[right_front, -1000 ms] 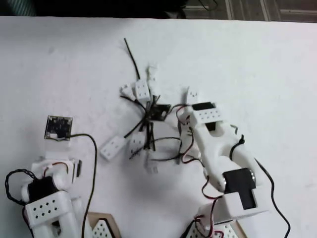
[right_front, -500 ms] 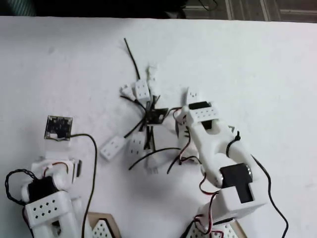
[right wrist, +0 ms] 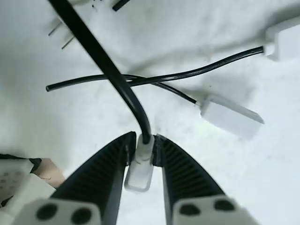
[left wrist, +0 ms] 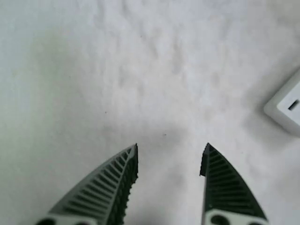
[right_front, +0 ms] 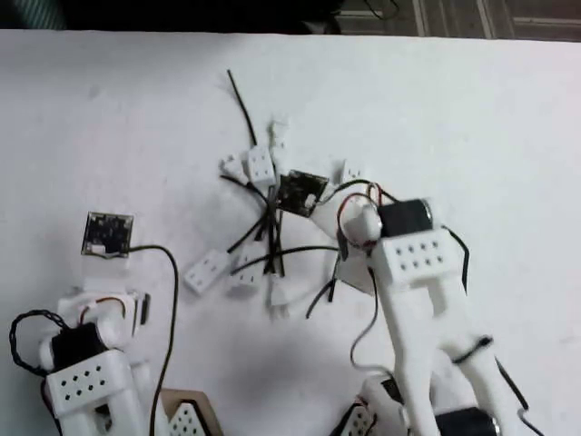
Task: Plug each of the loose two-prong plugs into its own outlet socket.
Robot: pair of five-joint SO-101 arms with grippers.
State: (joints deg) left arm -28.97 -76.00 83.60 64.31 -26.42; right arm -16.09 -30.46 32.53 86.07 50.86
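The right gripper [right wrist: 144, 139] holds one plug [right wrist: 139, 171].
Its fingers pinch the white plug where its black cord [right wrist: 101, 58] enters, over the table [right wrist: 93, 122]; the left gripper [left wrist: 171, 146] has its fingers spread near a socket [left wrist: 287, 104].

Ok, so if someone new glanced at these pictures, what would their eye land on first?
Probably the tangle of black cords and white plugs in the middle of the white table. At its edge the right gripper is shut on a white plug whose black cord runs out ahead. The left gripper hangs open over bare table, a white socket block off to one side.
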